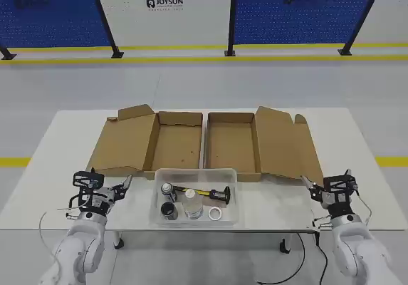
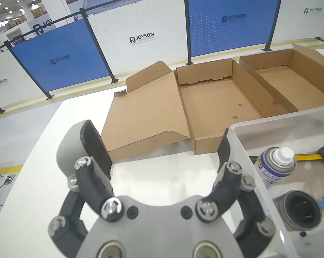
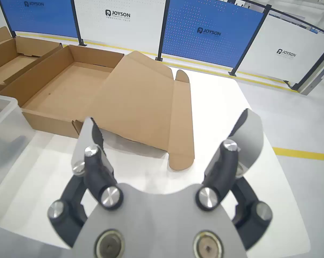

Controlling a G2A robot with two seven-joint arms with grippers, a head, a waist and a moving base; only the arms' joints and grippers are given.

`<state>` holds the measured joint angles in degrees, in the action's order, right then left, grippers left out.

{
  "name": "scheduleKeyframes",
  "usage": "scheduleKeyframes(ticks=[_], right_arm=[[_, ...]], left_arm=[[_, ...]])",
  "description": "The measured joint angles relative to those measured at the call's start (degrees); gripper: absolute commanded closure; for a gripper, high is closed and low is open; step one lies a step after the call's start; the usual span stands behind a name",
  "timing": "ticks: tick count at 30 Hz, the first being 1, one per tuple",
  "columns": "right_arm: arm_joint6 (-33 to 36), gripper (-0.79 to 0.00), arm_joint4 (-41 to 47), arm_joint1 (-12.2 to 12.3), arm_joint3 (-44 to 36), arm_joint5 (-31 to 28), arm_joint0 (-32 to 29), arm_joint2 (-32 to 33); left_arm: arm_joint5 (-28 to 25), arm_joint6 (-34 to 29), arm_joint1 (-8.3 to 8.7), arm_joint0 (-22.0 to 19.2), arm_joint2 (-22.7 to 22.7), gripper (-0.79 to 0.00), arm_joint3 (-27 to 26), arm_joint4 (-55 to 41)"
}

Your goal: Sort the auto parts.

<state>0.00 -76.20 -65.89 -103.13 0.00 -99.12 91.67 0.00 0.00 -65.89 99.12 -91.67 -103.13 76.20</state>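
Observation:
A clear plastic bin [image 1: 195,174] at the table's front middle holds the parts: a spray can [image 1: 167,189] [image 2: 274,166], a black-bored cylindrical part [image 1: 169,211] [image 2: 301,213], a white bottle [image 1: 193,202], a yellow caliper [image 1: 205,192] [image 2: 309,157] and a white ring [image 1: 216,213]. Two open cardboard boxes lie behind it, the left box [image 1: 177,146] [image 2: 218,103] and the right box [image 1: 231,146] [image 3: 68,87]. My left gripper [image 1: 104,187] [image 2: 156,146] stands open left of the bin, holding nothing. My right gripper [image 1: 330,185] [image 3: 167,130] stands open to the bin's right, also holding nothing.
The boxes' lids are folded outward at a slant, the left lid [image 1: 122,142] [image 2: 146,116] and the right lid [image 1: 285,146] [image 3: 146,103]. Bare white table [image 1: 47,185] lies around both grippers. Blue and white fence panels [image 1: 47,21] stand on the floor beyond the table.

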Motion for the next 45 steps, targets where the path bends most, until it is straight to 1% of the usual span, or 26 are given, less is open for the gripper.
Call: scheduleKeyframes(ticks=[12,17,18,21,25,28,32,39,45], right_arm=[[0.0,-0.785,0.0,0.0,0.0,0.0,0.0,0.0],[0.0,-0.785,0.0,0.0,0.0,0.0,0.0,0.0],[0.0,-0.785,0.0,0.0,0.0,0.0,0.0,0.0],[0.0,-0.785,0.0,0.0,0.0,0.0,0.0,0.0],[0.0,-0.785,0.0,0.0,0.0,0.0,0.0,0.0],[0.0,-0.785,0.0,0.0,0.0,0.0,0.0,0.0],[0.0,-0.785,0.0,0.0,0.0,0.0,0.0,0.0],[0.0,-0.785,0.0,0.0,0.0,0.0,0.0,0.0],[0.0,-0.785,0.0,0.0,0.0,0.0,0.0,0.0]], left_arm=[[0.0,0.0,-0.02,-0.2,0.0,-0.785,0.0,-0.3],[-2.8,-1.0,-0.11,-1.6,0.1,-0.785,-1.0,-2.3],[-3.8,-1.2,-0.09,-1.8,0.1,-0.785,-1.4,-2.4],[-8.8,-1.0,0.17,-2.0,0.7,-0.785,-3.2,-0.6],[-17.3,-1.1,0.53,-1.4,1.8,-0.785,-5.6,-0.5],[-22.3,-1.3,0.75,-0.8,3.0,-0.785,-7.1,0.8],[-26.2,-1.3,0.89,0.0,5.1,-0.785,-7.9,2.6],[-27.0,-3.3,0.68,0.2,9.6,-0.785,-8.4,3.2],[-25.4,-6.4,0.16,-1.8,14.5,-0.785,-7.2,2.3]])
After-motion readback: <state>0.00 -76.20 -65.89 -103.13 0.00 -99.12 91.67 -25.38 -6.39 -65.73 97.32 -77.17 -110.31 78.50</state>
